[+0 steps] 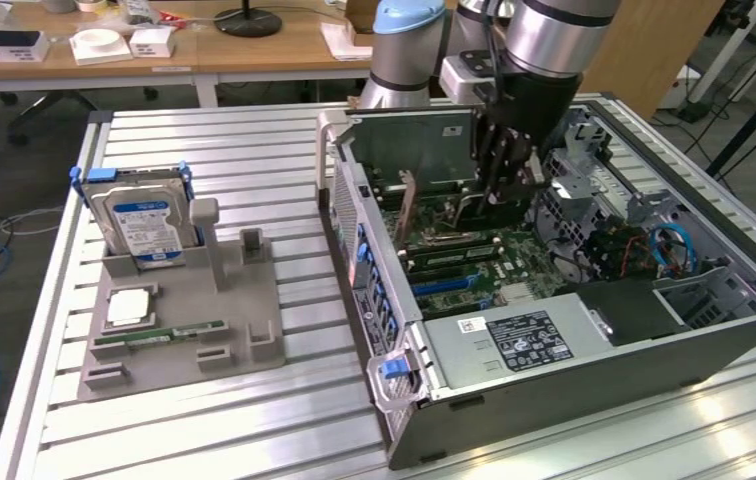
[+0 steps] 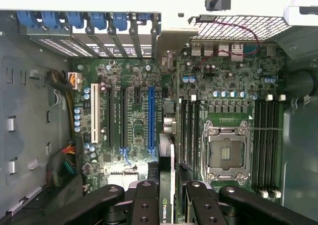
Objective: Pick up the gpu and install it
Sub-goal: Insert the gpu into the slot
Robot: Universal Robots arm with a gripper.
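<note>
The gpu (image 1: 412, 150) is a flat dark green card held upright on edge inside the open computer case (image 1: 698, 330), above the motherboard. My gripper (image 1: 505, 185) reaches down into the case and is shut on the card's inner end. In the wrist view the gpu (image 2: 169, 150) shows edge-on between my black fingers (image 2: 144, 202), well away from the rear slot openings. It sits just beside the long blue slot (image 2: 151, 118); I cannot tell whether its lower edge touches a slot.
A grey fixture (image 1: 238, 330) on the exterior view's left holds a silver hard drive (image 1: 145, 225), a chip (image 1: 131, 308) and a green memory stick (image 1: 158, 335). The slatted metal table (image 1: 218, 430) carries everything. An empty processor socket (image 2: 226, 153) lies beside the card.
</note>
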